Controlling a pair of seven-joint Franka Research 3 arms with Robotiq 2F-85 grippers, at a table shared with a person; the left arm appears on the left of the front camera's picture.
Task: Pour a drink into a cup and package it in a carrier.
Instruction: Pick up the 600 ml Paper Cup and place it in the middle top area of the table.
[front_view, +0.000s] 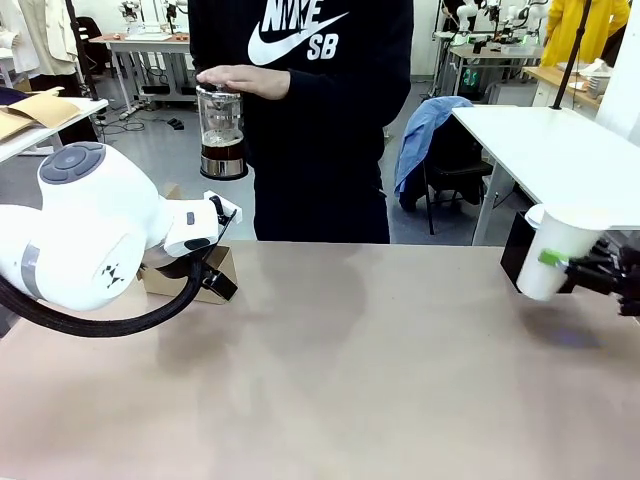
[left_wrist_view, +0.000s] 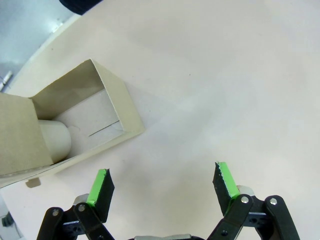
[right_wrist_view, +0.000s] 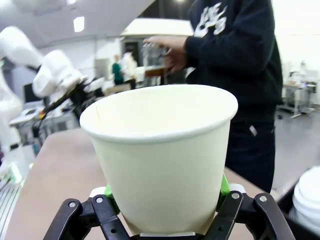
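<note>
**STEP IN HAND: CUP PRESENTED, POUR NOT YET BEGUN**

**Right arm.** The right pincer (front_view: 585, 268) is pinching the cup (front_view: 556, 252) low on its wall, one green pad on each side. The cup has no lid and leans slightly. It sits at the right edge of the bench (front_view: 350, 380), just in front of a black box (front_view: 517, 250). Its shadow on the bench suggests it is held clear of the surface. The wrist view shows only part of the inside of the cup (right_wrist_view: 162, 150).

**Left arm.** The left pincer (left_wrist_view: 162, 185) is spread wide and holds nothing. It hangs above bare bench just beside the carrier (left_wrist_view: 115, 107), which rests at the left of the bench under the left arm.

**Drink.** The drink (front_view: 222, 155) fills the lower part of a glass press jug (front_view: 222, 130). The person's hand (front_view: 245, 80) holds the jug from above, beyond the far edge of the bench and well apart from the cup.

**Assessment.** The task is at an early stage: nothing appears to have been poured.

**Next move requires:**
1. Bring the cup and the jug together, most likely near mid-bench.
2. Set the cup upright, mouth up, before any pour.
3. Hold a firm but gentle pinch, since a paper wall deforms under load and gains weight as it fills.
4. Keep the left pincer spread and near the carrier, ready to steady it.
</note>
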